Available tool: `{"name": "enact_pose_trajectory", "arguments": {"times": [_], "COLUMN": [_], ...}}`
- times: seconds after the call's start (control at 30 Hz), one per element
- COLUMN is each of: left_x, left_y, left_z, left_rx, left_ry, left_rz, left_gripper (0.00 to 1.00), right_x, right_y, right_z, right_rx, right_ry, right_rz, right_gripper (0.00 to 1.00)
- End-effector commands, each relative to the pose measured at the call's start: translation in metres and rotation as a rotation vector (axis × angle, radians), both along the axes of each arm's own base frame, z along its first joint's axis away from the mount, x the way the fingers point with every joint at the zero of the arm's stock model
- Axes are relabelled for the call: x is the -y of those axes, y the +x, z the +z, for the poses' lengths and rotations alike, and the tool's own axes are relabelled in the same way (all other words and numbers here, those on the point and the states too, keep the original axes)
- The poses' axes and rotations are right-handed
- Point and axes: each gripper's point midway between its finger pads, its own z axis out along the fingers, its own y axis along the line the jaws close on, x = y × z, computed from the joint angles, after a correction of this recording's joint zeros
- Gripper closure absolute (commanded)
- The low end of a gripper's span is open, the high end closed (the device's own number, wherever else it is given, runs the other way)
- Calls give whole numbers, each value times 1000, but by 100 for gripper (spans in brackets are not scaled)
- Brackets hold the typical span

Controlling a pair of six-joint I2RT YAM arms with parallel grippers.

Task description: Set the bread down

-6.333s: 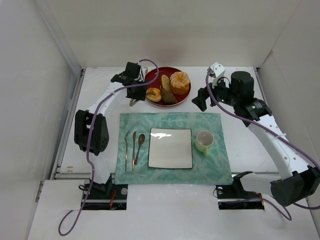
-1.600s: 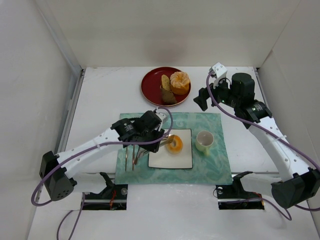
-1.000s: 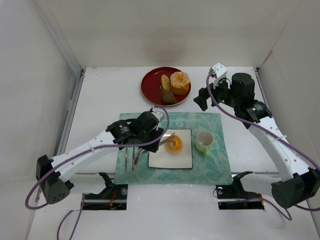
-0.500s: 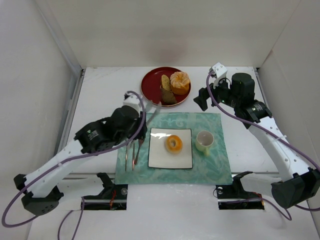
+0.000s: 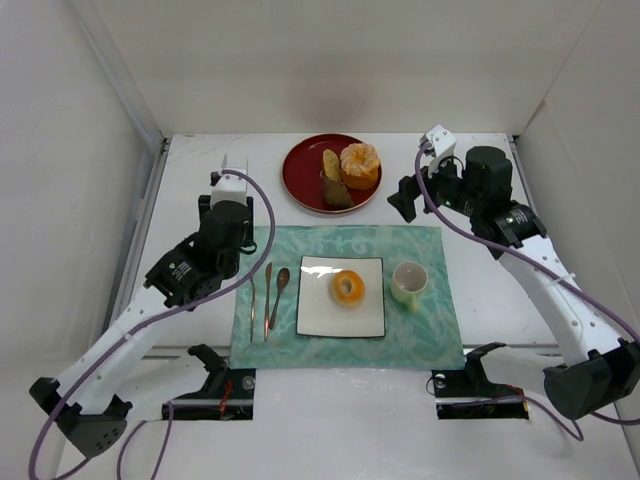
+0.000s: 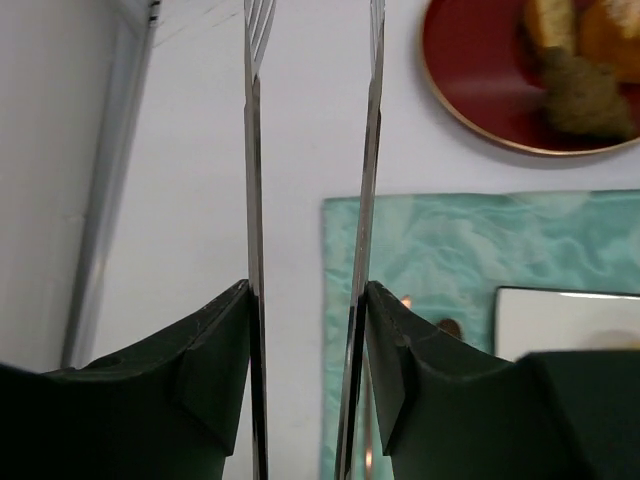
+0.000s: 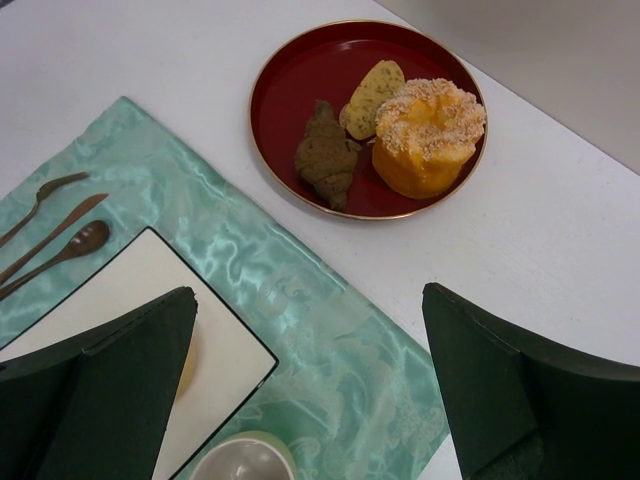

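Top external view: the bread (image 5: 348,288) lies flat on the white plate (image 5: 318,320), a little right of its middle, and nothing touches it. The white plate sits in the middle of the mat (image 5: 430,330), which is spread on the bench (image 5: 200,160). The cup (image 5: 408,283) stands on the mat just beside the plate's right edge. On the plate's other side a fork (image 5: 252,305), a knife (image 5: 267,300) and a spoon (image 5: 281,284) lie side by side on the mat. Beyond the mat a red plate (image 5: 303,172) holds a round orange-coloured bread, a brown croissant-like bread and a slice of bread. The left arm (image 5: 215,245) stands over the mat's far left corner, well apart from the bread. The right arm (image 5: 490,190) hangs over the bench to the right of the red plate.

Left wrist view: the left gripper (image 6: 312,20) carries two thin metal blades (image 6: 252,180) that run parallel with a clear gap. Bare bench shows between them, so the blades are open and hold nothing. The mat's corner lies between the blades, a corner of the white plate shows low on the right, and part of the red plate shows at the top right.

Right wrist view: the right gripper (image 7: 308,295) has its jaws spread wide, with dark fingers (image 7: 100,380) in the lower corners and mat, bench, the white plate's corner and the cup's rim far below between them. The red plate lies above. A sliver of the bread shows on the white plate beside the lower-left finger, and the cup's rim shows at the bottom edge.
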Motion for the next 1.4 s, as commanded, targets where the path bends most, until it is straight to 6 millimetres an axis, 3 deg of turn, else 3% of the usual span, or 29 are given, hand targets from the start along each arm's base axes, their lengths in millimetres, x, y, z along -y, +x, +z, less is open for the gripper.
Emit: {"name": "enact_pose_trajectory", "arguments": {"times": [0.0, 0.1, 0.2, 0.23, 0.3, 0.33, 0.43, 0.47, 0.7, 0.97, 1.23, 1.37], "left_x": [-28, -54, -60, -71, -71, -81, -87, -97, -124, -117, -118, -117], "left_y": [25, 48, 60, 73, 88, 99, 115, 122, 134, 141, 151, 151], "left_z": [21, -2, -16, -32, -45, -53, -74, -84, -128, -184, -200, -219], "left_rx": [118, 98, 95, 50, 19, 9, -29, -48, -134, -259, -310, -371], "left_ry": [30, 44, 42, 53, 26, 18, -33, -39, -91, -115, -133, -144], "left_rz": [51, 79, 106, 139, 106, 131, 101, 121, 148, 99, 78, 86], "left_gripper": [58, 58, 59, 59, 59, 59, 59, 59, 60, 60, 58, 51], "right_x": [-4, -4, -3, -3, -4, -4, -4, -3, -3, -2, -2, -1], "right_y": [-3, -3, -6, -6, -7, -7, -9, -11, -11, -10, -8, -7], "right_z": [22, 22, 26, 26, 26, 26, 29, 33, 33, 32, 29, 29], "right_rx": [75, 75, 85, 85, 84, 84, 93, 102, 102, 102, 94, 95], "right_ry": [35, 35, 38, 38, 41, 41, 44, 47, 47, 45, 42, 39], "right_rz": [23, 23, 23, 23, 32, 32, 32, 32, 32, 23, 23, 14], "right_gripper": [0, 0, 0, 0, 0, 0, 0, 0, 0, 0, 0, 0]}}
